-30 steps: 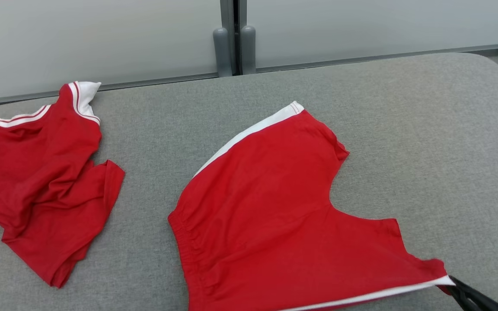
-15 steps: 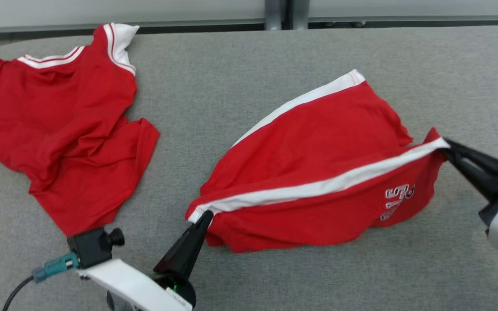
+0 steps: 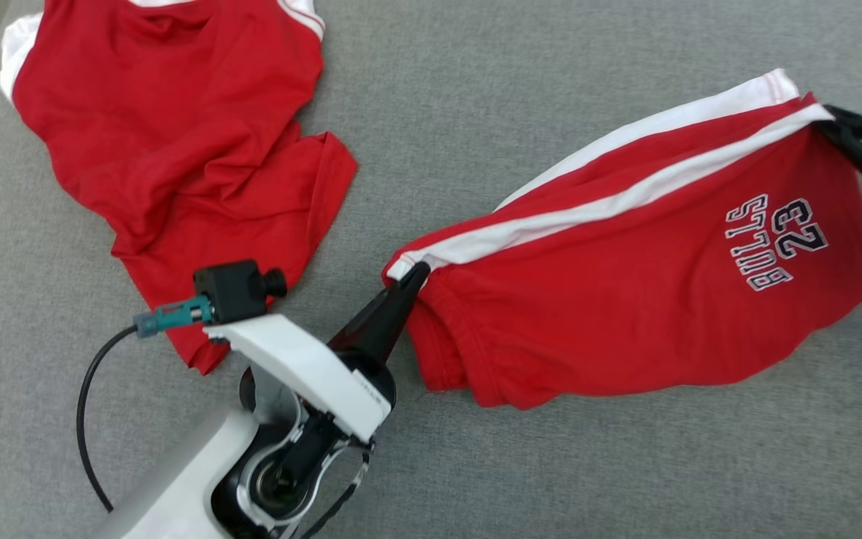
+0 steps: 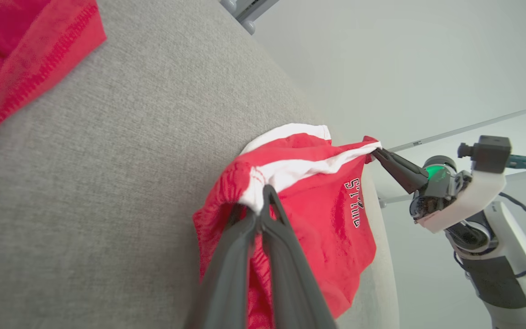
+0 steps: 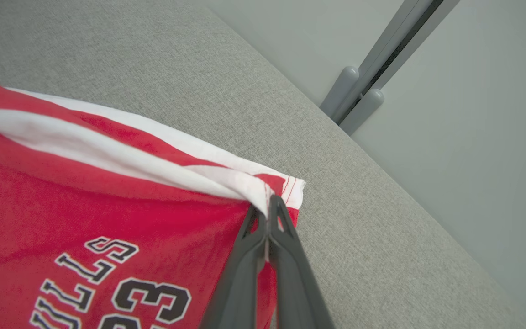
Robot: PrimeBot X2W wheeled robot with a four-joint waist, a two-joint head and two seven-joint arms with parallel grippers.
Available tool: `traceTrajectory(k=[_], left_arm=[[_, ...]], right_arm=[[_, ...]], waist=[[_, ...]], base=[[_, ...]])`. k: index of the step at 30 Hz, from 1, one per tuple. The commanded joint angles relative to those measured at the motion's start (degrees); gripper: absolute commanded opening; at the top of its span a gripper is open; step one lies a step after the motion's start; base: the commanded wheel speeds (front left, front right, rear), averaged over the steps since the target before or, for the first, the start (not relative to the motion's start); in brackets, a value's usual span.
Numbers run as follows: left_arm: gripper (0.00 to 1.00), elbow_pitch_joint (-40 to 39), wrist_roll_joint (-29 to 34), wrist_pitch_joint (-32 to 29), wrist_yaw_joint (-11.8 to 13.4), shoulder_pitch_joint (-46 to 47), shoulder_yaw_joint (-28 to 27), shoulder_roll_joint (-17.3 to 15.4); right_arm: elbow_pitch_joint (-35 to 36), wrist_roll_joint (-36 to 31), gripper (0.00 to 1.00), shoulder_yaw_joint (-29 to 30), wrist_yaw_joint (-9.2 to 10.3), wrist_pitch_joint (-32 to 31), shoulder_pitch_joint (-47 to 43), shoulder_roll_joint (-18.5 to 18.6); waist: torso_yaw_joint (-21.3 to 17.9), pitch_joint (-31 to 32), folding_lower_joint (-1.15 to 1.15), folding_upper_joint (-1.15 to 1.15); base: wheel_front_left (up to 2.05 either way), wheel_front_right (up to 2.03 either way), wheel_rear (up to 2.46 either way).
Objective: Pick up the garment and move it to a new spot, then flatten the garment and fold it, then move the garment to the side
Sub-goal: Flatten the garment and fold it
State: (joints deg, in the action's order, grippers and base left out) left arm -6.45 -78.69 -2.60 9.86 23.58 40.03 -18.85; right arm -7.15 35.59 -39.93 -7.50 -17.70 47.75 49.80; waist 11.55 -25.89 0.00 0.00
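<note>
- nearest the camera, at the lower left, the left arm's white wrist housing (image 3: 304,367) is seen, with a small black camera block (image 3: 233,288) and a looping black cable (image 3: 87,404) attached.
- just ahead of it, the left gripper (image 3: 414,275) is clamped fully closed, and one white-striped corner of the red athletic shorts with white side stripes (image 3: 625,314) is pinched between its two dark fingers.
- the shorts are stretched between both grippers over the right half of the grey woven fabric surface (image 3: 551,464). the striped top edge is held up and the red cloth is draped down below it. whether the bottom fold touches the surface cannot be told.
- "bulls 23" lettering (image 3: 779,243) is displayed on the near face, toward the right end.
- at the right edge, the right gripper (image 3: 827,120) is closed tight too, and the opposite striped corner is nipped between its fingertips.
- farther off, at the upper left, a crumpled red jersey with white trim (image 3: 169,127) is spread on the surface, well apart from the shorts.
- beyond the surface's far edge, a pale grey wall panel (image 5: 473,114) with a grey post (image 5: 354,96) is caught from the right wrist.
</note>
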Motion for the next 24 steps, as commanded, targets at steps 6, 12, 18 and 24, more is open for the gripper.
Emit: traceTrajectory(k=[6,12,18,24], left_arm=[[0.00,4.5,0.9,-0.9,-1.2,5.1,0.4,2.0],[0.24,8.2,1.4,-0.7,-1.7,7.2,0.9,3.9],[1.00,11.2,3.7,1.9,-1.2,7.2,1.1,4.5],[1.00,9.4,11.2,9.3,2.5,2.8,1.8,1.0]], right_arm=[[-5.5,1.0,0.00,-5.4,0.02,0.4,7.5,-0.5],[-9.8,0.8,0.00,-10.5,0.02,1.7,12.6,-1.6],[-15.5,-0.4,1.00,-12.9,0.02,6.0,14.4,-4.9],[-16.2,2.3,1.00,-12.7,0.02,4.4,10.4,-5.5]], waist=[[2.0,-2.2,0.00,0.00],[2.2,-3.0,0.00,0.00],[0.6,-2.3,0.00,0.00],[-2.3,1.6,0.00,0.00]], base=[[0.00,0.00,0.00],[0.00,0.00,0.00],[0.00,0.00,0.00],[0.00,0.00,0.00]])
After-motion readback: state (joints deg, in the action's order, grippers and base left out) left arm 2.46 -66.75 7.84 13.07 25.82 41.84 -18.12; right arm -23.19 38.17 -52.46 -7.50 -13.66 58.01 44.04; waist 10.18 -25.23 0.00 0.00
